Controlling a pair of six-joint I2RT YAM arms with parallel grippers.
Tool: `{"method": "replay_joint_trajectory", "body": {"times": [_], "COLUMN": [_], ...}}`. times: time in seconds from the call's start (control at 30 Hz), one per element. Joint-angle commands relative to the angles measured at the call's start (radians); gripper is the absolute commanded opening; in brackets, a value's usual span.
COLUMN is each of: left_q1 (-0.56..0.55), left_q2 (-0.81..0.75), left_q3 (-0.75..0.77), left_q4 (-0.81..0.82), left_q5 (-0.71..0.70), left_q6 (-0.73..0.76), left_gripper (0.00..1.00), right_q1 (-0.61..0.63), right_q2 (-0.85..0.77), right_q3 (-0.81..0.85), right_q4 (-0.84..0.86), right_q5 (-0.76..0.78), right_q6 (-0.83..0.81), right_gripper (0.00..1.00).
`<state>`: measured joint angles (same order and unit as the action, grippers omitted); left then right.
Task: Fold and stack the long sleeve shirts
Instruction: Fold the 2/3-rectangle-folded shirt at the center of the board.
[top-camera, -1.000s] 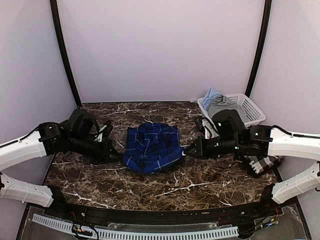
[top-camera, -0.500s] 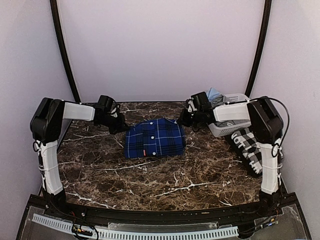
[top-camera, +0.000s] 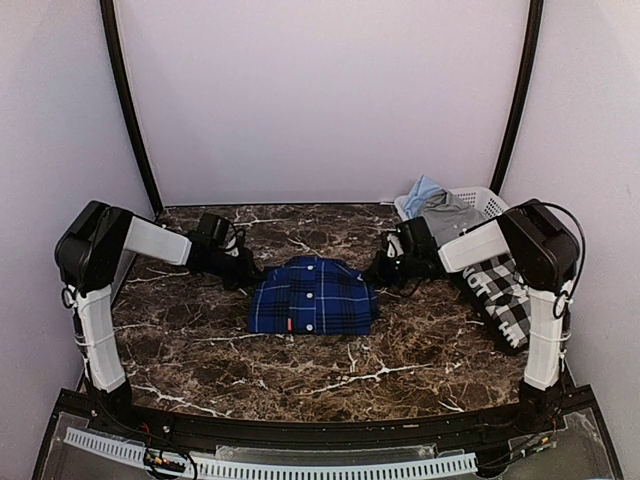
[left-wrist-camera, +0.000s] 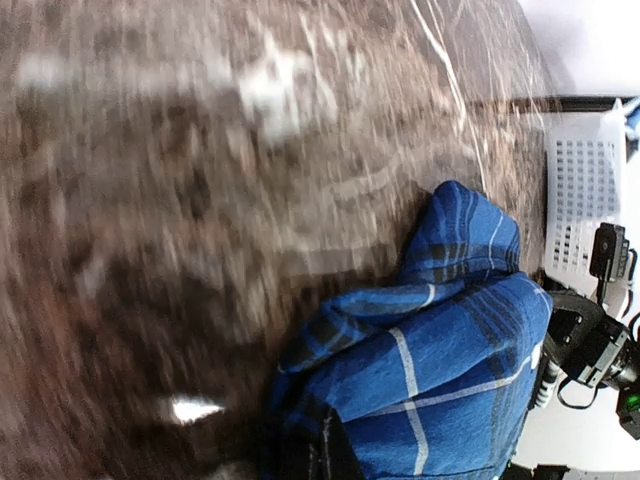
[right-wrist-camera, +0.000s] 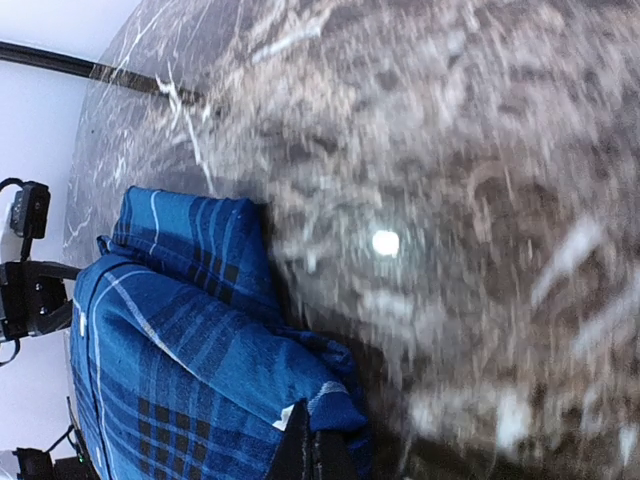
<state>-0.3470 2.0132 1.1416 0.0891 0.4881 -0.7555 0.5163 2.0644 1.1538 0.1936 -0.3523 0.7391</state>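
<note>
Clamped with the left gripper (top-camera: 244, 272) onto the far-left corner of the blue plaid shirt (top-camera: 313, 297), fingers pressed together on a pinch of blue cloth in the left wrist view. Clamped likewise with the right gripper (top-camera: 381, 271) onto the far-right corner of the same shirt, fingers closed on a bunched fold in the right wrist view. Folded into a compact rectangle, button placket up, and resting flat on the marble desk (top-camera: 400, 350) about its middle. Draped along the right edge of the desk, well apart from the blue one: the black-and-white check shirt (top-camera: 505, 300), folded. Parked in the far right corner: a white basket (top-camera: 487, 203) with grey and light-blue cloth (top-camera: 440, 205) heaped inside. Blurred across most of the marble in both wrist views.
</note>
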Motion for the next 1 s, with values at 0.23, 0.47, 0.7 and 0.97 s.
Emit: {"method": "replay_joint_trajectory", "body": {"times": [0.23,0.47,0.7,0.97], "left_q1": [-0.111,-0.112,-0.108,-0.105], "left_q2": [-0.509,-0.495,-0.401,-0.464], "left_q3": [-0.361,-0.342,-0.228,-0.216], "left_q4": [-0.063,-0.065,-0.100,-0.188], "left_q5": [-0.119,-0.107,-0.109,-0.160], "left_q6": [-0.066,-0.028,0.042,0.097], "left_gripper": [0.00,0.00,0.29,0.58], "right_q1": [0.076,0.081,0.077,0.157], "right_q2": [-0.416,-0.462,-0.454,-0.502], "right_q3": [-0.367,-0.352,-0.283,-0.211], "right_q4": [0.003,-0.057,-0.148,-0.252], "right_q5": [0.047,0.100,0.191,0.277], "right_q6": [-0.010,-0.043,-0.054,-0.136], "right_gripper": [0.00,0.00,0.24,0.38]}}
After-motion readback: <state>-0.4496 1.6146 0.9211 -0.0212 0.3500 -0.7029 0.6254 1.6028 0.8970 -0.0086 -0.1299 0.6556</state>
